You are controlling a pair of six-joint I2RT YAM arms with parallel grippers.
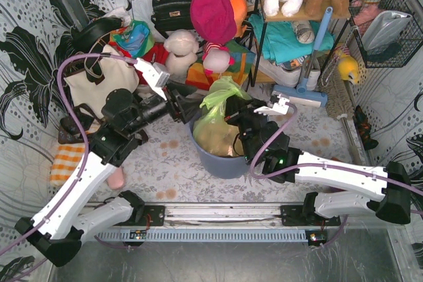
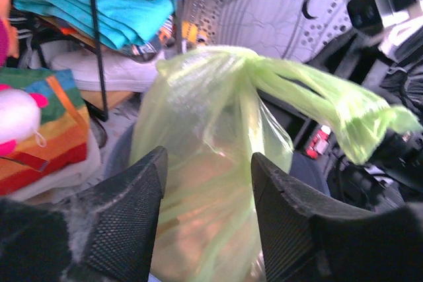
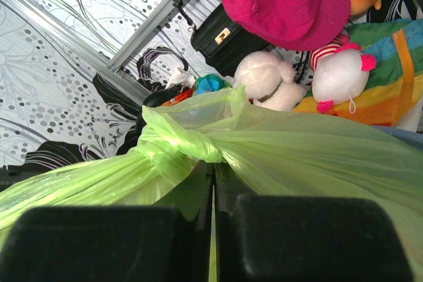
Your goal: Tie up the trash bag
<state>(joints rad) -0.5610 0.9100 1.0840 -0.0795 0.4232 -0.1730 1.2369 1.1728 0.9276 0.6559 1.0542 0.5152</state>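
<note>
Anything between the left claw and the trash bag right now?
Nothing visible. The left claw stands open with the trash bag directly ahead of its jaws; the right claw is shut on the bag's plastic.

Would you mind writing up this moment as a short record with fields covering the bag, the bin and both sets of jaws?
trash bag: lime-green, translucent, standing in the bin
bin: round, blue-grey, bag's top rising above its rim
knot: plastic gathered into a twist at the bag's top
handle strip: stretched sideways from the bag's top
left jaws: apart, gripping nothing, bag's body in front of them
right jaws: shut, pinching green plastic close by the knot
contents: tan shapes show through the plastic
</note>
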